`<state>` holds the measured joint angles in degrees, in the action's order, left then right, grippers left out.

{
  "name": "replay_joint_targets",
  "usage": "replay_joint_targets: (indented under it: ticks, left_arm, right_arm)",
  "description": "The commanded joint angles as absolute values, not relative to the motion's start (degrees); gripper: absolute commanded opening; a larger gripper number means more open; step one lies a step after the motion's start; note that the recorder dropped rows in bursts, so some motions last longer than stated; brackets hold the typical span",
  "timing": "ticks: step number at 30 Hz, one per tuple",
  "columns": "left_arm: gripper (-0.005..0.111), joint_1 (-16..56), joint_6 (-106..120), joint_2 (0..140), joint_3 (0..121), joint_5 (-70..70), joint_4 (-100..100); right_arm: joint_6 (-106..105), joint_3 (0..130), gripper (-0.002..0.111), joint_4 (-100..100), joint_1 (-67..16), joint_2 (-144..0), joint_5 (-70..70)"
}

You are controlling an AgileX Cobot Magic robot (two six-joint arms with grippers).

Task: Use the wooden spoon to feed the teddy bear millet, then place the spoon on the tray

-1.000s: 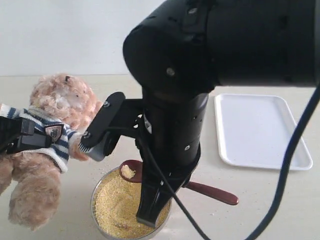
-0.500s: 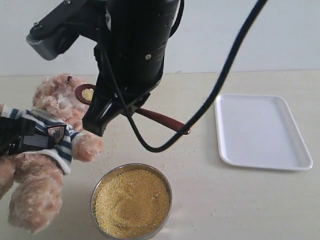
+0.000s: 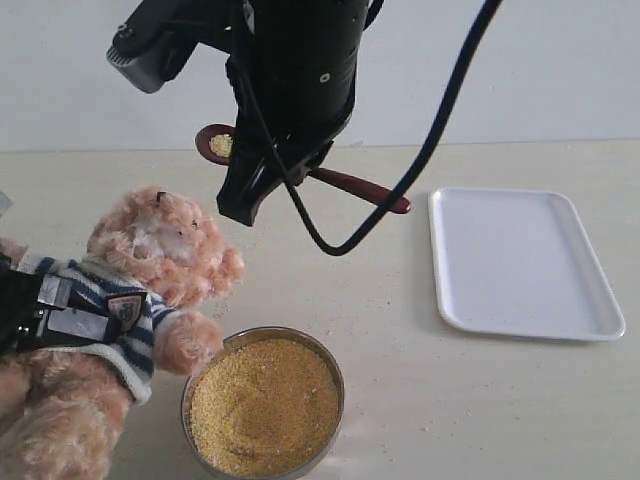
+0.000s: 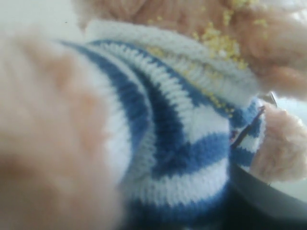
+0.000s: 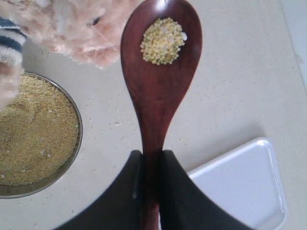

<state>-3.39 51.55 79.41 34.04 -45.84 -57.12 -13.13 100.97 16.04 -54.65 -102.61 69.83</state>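
R gripper (image 5: 149, 158) clamped on wooden spoon (image 5: 156, 81) handle, small millet (image 5: 163, 40) heap aboard, high above teddy bear (image 3: 160, 240) that L gripper (image 3: 38, 308) grips near-left, so hold spoon level, lower slow to its face.

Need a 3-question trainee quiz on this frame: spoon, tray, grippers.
1. True or false: the wooden spoon is held off the table, not lying on the tray.
2. Which holds the spoon? A left gripper; B right gripper; C neither.
3. Fill in: the spoon's bowl carries a small heap of ____.
Key: 1 true; 2 B; 3 millet.
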Motion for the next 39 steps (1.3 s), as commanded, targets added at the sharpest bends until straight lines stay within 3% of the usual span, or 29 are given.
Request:
replay_joint_targets:
  ticks: [1,16,39]
  left_arm:
    - [0.005,-3.4,51.1,79.4,34.0,-47.1,-56.7]
    - [0.005,-3.4,51.1,79.4,34.0,-46.5,-58.0]
    - [0.005,-3.4,51.1,79.4,34.0,-46.5,-59.1]
  right_arm:
    - [-14.0,101.3,0.0,16.9,-55.1,-102.4,70.0]
    - [-11.6,101.3,0.0,34.8,-67.2,-107.5,70.0]
    - [-1.0,101.3,0.0,50.0,-72.6,-112.7,70.0]
